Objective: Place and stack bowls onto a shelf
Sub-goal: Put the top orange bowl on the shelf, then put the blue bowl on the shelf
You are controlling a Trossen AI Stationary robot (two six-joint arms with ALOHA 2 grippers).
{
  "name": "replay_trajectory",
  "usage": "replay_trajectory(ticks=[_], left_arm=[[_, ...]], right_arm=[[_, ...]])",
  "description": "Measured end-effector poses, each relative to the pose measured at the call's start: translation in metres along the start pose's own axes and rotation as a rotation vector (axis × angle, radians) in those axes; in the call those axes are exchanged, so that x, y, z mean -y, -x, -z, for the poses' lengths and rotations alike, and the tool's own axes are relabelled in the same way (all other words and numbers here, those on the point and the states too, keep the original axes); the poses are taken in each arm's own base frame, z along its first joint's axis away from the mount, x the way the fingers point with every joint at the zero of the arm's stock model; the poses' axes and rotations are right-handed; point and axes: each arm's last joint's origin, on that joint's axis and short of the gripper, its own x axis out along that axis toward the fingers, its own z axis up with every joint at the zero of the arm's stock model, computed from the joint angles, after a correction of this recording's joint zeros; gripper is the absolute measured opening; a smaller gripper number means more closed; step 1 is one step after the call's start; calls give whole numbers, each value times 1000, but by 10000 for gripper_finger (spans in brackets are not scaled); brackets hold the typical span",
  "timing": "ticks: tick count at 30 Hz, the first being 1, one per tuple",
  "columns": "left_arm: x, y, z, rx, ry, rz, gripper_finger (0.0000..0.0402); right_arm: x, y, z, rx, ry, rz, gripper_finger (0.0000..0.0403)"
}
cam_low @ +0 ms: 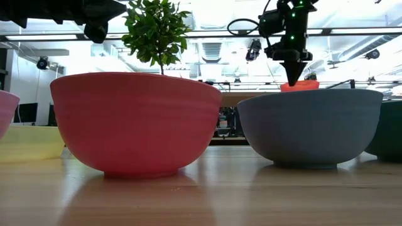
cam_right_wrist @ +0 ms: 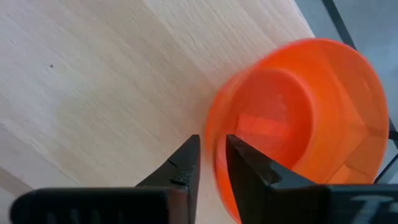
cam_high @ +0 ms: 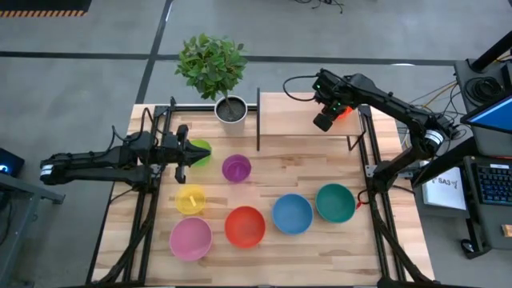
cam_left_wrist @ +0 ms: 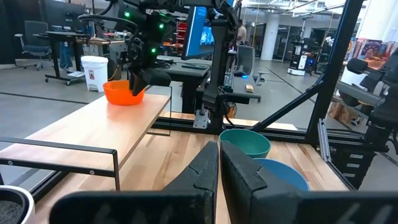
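An orange bowl (cam_right_wrist: 298, 118) sits empty at the right end of the shelf (cam_high: 300, 120), its rim pinched by the right end effector (cam_right_wrist: 212, 155), fingers nearly together. On the counter (cam_high: 320, 248) below, pink (cam_high: 190, 238), red (cam_high: 245, 226), blue (cam_high: 292, 214), teal (cam_high: 335, 202), yellow (cam_high: 190, 199) and purple (cam_high: 236, 168) bowls lie empty. The left end effector (cam_left_wrist: 219, 163), fingers closed on nothing, hovers beside the lime green bowl (cam_high: 200, 150).

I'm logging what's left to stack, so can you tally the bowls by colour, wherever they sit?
Pink bowl: 1
Red bowl: 1
Blue bowl: 1
Teal bowl: 1
Yellow bowl: 1
Purple bowl: 1
Green bowl: 1
Orange bowl: 1, on the shelf, rim in the right gripper's jaws
Total: 8
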Motion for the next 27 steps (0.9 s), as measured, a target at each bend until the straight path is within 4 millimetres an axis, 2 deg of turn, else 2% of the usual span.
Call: replay_trajectory(ticks=[4, 8, 13, 18, 27], left_arm=[[0, 0, 0, 0, 0, 0, 0], [0, 0, 0, 0, 0, 0, 0], [0, 0, 0, 0, 0, 0, 0], [0, 0, -1, 7, 0, 0, 0], [0, -5, 0, 5, 0, 0, 0]], right_arm=[[2, 8, 0, 24, -27, 0, 95], [2, 28, 1, 71, -82, -19, 97], [-15, 57, 8, 183, -75, -200, 96], [-52, 80, 21, 256, 25, -316, 98], [-143, 107, 41, 372, 353, -486, 97]])
